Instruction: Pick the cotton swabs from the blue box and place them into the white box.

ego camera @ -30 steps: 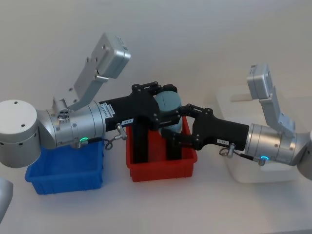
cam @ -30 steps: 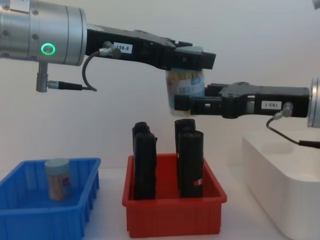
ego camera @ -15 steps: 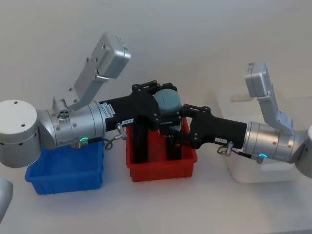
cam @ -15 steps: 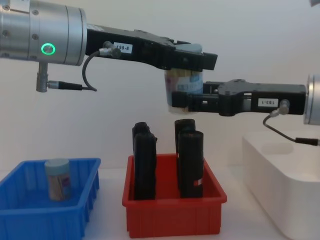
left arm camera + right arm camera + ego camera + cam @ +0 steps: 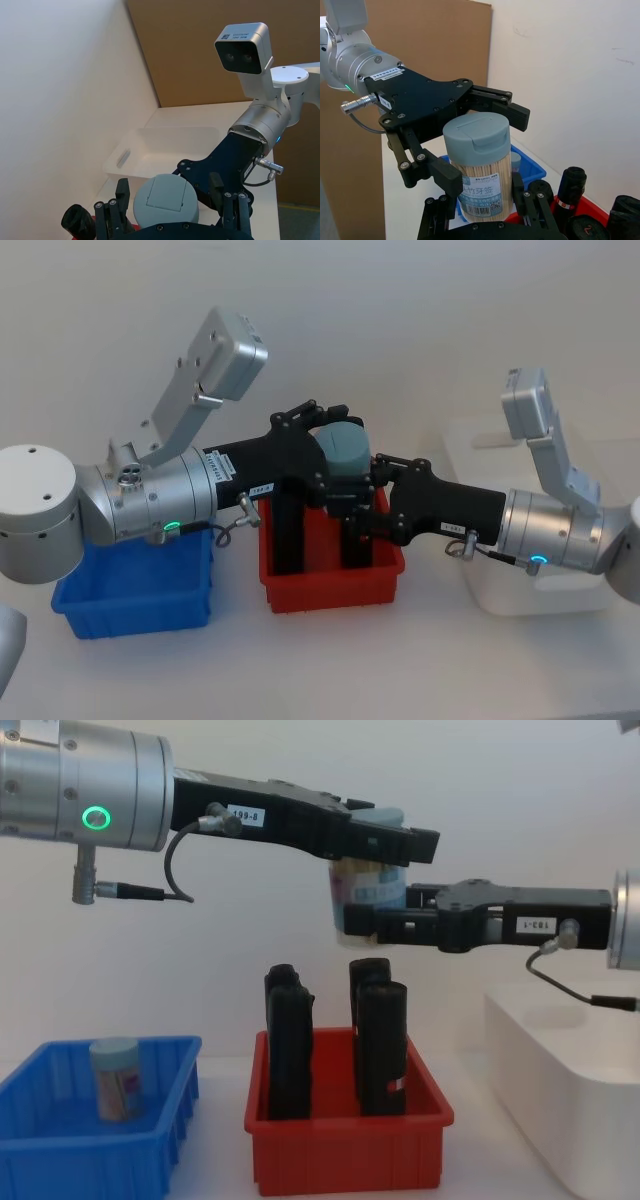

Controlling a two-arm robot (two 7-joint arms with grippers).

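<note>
One jar of cotton swabs (image 5: 365,890) hangs in mid-air above the red bin, between both grippers. My right gripper (image 5: 372,926) comes in from the right and is shut on the jar's lower body (image 5: 480,170). Reaching from the left at lid height (image 5: 343,448), my left gripper (image 5: 400,842) is open, with small gaps between its fingers and the lid (image 5: 166,200). A second jar (image 5: 115,1077) stands upright in the blue box (image 5: 90,1160) at the left. The white box (image 5: 540,600) sits at the right, under my right arm.
A red bin (image 5: 345,1150) stands between the blue and white boxes, directly below the held jar. It holds tall black objects (image 5: 290,1040) whose tops reach close under my right gripper. A pale wall runs behind the table.
My right gripper slid left and shut on the jar's lower part. My left gripper's fingers have spread slightly away from the lid. The jar has barely moved.
</note>
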